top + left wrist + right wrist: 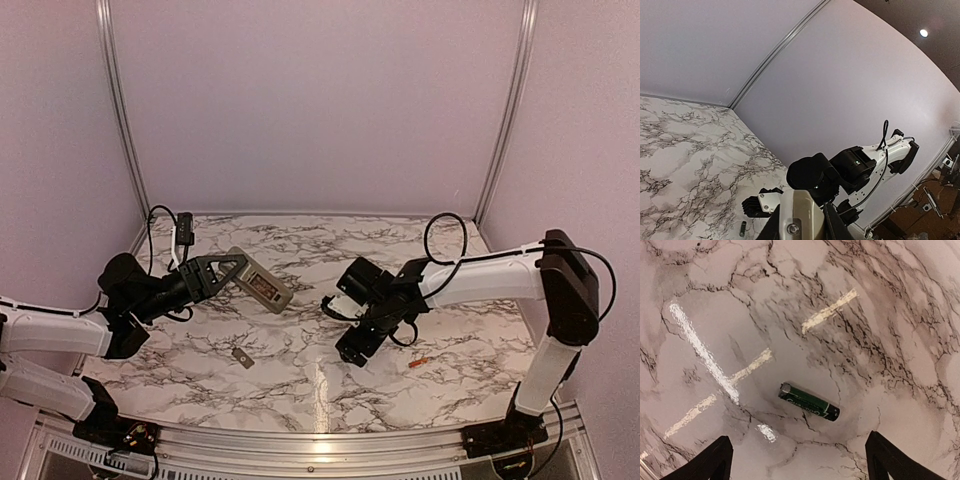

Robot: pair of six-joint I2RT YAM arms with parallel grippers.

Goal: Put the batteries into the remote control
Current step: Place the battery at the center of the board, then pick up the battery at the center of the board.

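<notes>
My left gripper is shut on one end of the remote control and holds it above the table, grey-beige back up. In the left wrist view the remote sits between my fingers. The dark green battery lies flat on the marble, centred below my right gripper, whose jaws are wide open above it. It also shows in the left wrist view beside the right gripper. In the top view the right gripper hides it. The orange-red battery lies to its right.
A small flat grey cover piece lies on the marble table at front left of centre. Lilac walls enclose the back and both sides. A black cable loops off the right arm.
</notes>
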